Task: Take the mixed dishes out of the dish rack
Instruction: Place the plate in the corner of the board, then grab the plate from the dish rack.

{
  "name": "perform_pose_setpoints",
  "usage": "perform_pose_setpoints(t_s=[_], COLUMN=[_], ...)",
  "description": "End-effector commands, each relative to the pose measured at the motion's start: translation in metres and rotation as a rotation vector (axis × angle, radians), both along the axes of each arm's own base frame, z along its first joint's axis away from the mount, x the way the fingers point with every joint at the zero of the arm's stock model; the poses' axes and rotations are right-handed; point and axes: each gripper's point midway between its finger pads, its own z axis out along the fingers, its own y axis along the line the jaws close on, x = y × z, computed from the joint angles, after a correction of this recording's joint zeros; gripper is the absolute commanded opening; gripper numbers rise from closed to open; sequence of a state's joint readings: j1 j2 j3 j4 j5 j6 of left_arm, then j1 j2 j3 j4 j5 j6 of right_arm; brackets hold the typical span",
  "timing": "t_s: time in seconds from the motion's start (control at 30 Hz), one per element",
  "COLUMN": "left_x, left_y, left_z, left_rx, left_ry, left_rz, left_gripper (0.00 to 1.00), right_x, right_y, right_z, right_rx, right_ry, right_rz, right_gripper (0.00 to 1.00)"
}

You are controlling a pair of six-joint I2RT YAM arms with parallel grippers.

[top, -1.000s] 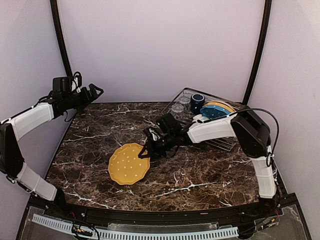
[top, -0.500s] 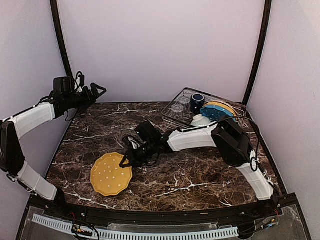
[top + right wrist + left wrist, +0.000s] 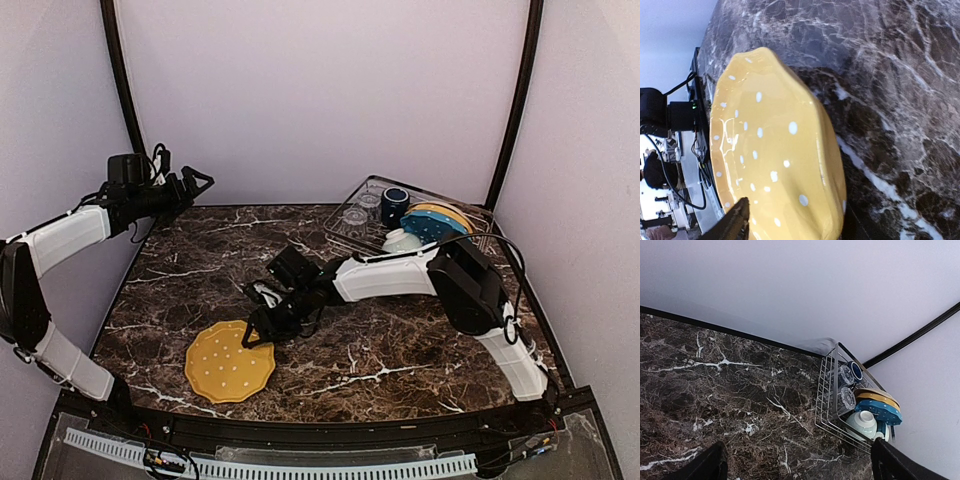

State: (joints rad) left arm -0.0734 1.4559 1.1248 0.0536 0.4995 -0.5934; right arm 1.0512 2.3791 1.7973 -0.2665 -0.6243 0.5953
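Although the right wrist view shows one dark finger [image 3: 735, 222] at its lower edge, lying over the rim of the mustard yellow plate [image 3: 770, 150], the second finger cannot be made out. How wide the jaws of the right gripper [image 3: 258, 328] stand therefore cannot be told. Whether the first finger touches the plate cannot be confirmed either.

From above, the right gripper sits low at the far right edge of the plate [image 3: 229, 362]. The plate lies flat on the dark marble table [image 3: 400, 340], left of centre and close to the near edge, white dots facing up. The right arm reaches across from the right side of the table.

The left gripper [image 3: 200, 182] is raised above the far left corner with its jaws spread wide and nothing between them. Its own view shows the gripper [image 3: 796, 445] with one finger at each lower corner.

The dish rack [image 3: 343, 210] stands at the far right corner, well apart from both grippers. It holds:
- a navy mug [image 3: 394, 205]
- clear glass tumblers [image 3: 355, 215] along its left side
- a white bowl [image 3: 402, 240] at its near end
- a blue plate [image 3: 428, 225] with white dots, leaning on edge
- a second yellow plate [image 3: 445, 210] just behind the blue one

The left wrist view confirms the rack [image 3: 826, 390], mug [image 3: 855, 370], tumblers [image 3: 845, 397], bowl [image 3: 862, 422] and both plates [image 3: 880, 410].
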Motion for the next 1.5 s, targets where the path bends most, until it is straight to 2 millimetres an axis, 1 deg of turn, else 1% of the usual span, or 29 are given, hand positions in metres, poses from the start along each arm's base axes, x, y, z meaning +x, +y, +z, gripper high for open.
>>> perform_pose_setpoints(t_s=[0.0,0.1,0.17,0.23,0.33,0.43,0.47,0.5,0.6,0.67,0.73,0.83,0.87,0.93,1.0,1.03,1.07,1.13,1.17,1.2,1.23,1.37,1.43,1.47], left_x=[0.001,0.001,0.000,0.000,-0.001,-0.002,-0.002,-0.003,-0.004,-0.005,-0.005,-0.006,-0.006,-0.006,-0.006,-0.007,-0.007,-0.007,-0.007,-0.007,-0.007,-0.006,-0.005,-0.005], left_y=[0.000,-0.001,0.000,0.000,-0.001,-0.005,-0.006,-0.008,-0.013,-0.014,-0.014,-0.014,-0.015,-0.015,-0.016,-0.016,-0.016,-0.015,-0.015,-0.015,-0.015,-0.014,-0.014,-0.013], left_z=[0.003,0.006,0.008,0.010,0.012,0.013,0.013,0.014,0.016,0.017,0.016,0.017,0.016,0.017,0.017,0.018,0.019,0.018,0.018,0.018,0.018,0.017,0.014,0.013], left_rx=[-0.010,-0.011,-0.007,-0.002,-0.003,-0.012,-0.014,-0.019,-0.029,-0.028,-0.029,-0.033,-0.036,-0.038,-0.040,-0.039,-0.038,-0.029,-0.023,-0.020,-0.014,-0.001,0.009,0.015], left_ry=[-0.001,-0.008,-0.015,-0.021,-0.026,-0.028,-0.027,-0.032,-0.041,-0.045,-0.044,-0.044,-0.042,-0.042,-0.042,-0.044,-0.046,-0.050,-0.050,-0.052,-0.053,-0.055,-0.050,-0.049], left_rz=[-0.010,-0.015,-0.013,-0.012,-0.020,-0.048,-0.055,-0.067,-0.101,-0.108,-0.108,-0.112,-0.113,-0.116,-0.120,-0.122,-0.123,-0.121,-0.120,-0.122,-0.120,-0.120,-0.119,-0.117], left_gripper=[0.99,0.99,0.99,0.99,0.99,0.99,0.99,0.99,0.97,0.96,0.96,0.96,0.96,0.96,0.96,0.96,0.96,0.96,0.95,0.95,0.96,0.96,0.95,0.95], right_x=[0.013,0.019,0.027,0.040,0.067,0.088,0.093,0.097,0.113,0.125,0.134,0.151,0.157,0.168,0.177,0.181,0.181,0.182,0.186,0.194,0.200,0.225,0.236,0.241], right_y=[-0.006,-0.024,-0.039,-0.057,-0.092,-0.129,-0.141,-0.154,-0.191,-0.218,-0.238,-0.272,-0.284,-0.303,-0.324,-0.332,-0.335,-0.344,-0.353,-0.368,-0.379,-0.418,-0.435,-0.441], right_z=[0.043,0.047,0.052,0.060,0.079,0.101,0.111,0.110,0.119,0.128,0.140,0.157,0.167,0.177,0.192,0.199,0.204,0.210,0.212,0.214,0.216,0.229,0.227,0.230], right_rx=[-0.004,-0.078,-0.144,-0.219,-0.353,-0.468,-0.498,-0.546,-0.684,-0.761,-0.796,-0.823,-0.812,-0.786,-0.786,-0.772,-0.740,-0.691,-0.698,-0.714,-0.708,-0.595,-0.586,-0.564], right_ry=[-0.182,-0.280,-0.362,-0.467,-0.667,-0.848,-0.903,-0.938,-1.009,-1.047,-1.088,-1.124,-1.141,-1.160,-1.187,-1.194,-1.195,-1.196,-1.199,-1.185,-1.160,-1.005,-0.957,-0.948], right_rz=[0.025,0.037,0.028,0.003,-0.064,-0.125,-0.146,-0.152,-0.189,-0.219,-0.240,-0.285,-0.304,-0.321,-0.351,-0.354,-0.333,-0.279,-0.273,-0.289,-0.303,-0.394,-0.418,-0.425], right_gripper=[0.65,0.73,0.76,0.79,0.85,0.97,0.99,0.99,0.99,0.99,0.99,0.99,0.99,0.99,0.99,0.99,0.99,0.99,0.99,0.99,0.99,0.99,0.99,0.99])
